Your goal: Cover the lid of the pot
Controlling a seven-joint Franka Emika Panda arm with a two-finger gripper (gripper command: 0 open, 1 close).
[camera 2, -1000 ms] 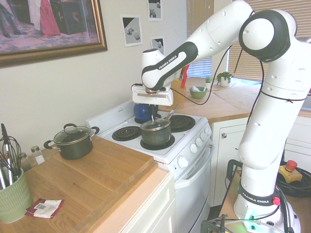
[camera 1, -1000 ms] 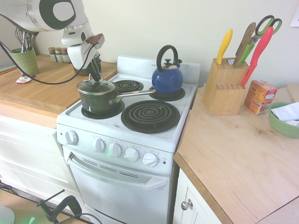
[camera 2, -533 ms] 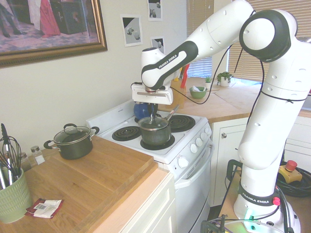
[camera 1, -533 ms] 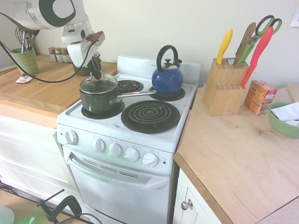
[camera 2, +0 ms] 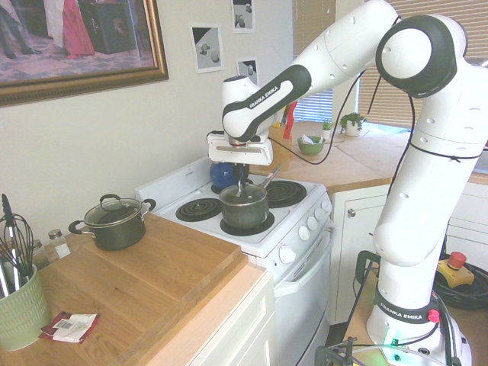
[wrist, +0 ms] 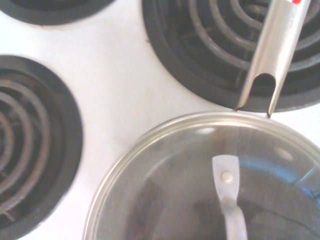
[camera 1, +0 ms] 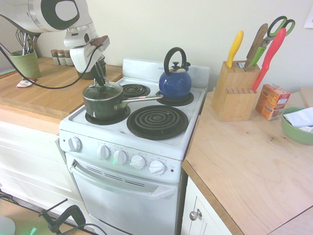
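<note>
Left of the stove (camera 1: pixel 166 133), a green whisk holder (camera 1: pixel 25 65) stands on the wooden counter. At the stove's front left, the lid (camera 1: pixel 113 91) rests over the pot (camera 1: pixel 98 108) — covering looks nearly done, with perhaps 1 small settling, then letting go, left. The claw (camera 1: pixel 101 82) looks clamped on the lid's handle. The lid is round, clear glass, metal-rimmed. On the stove's back right — 1 blue kettle (camera 1: pixel 174 84).
</note>
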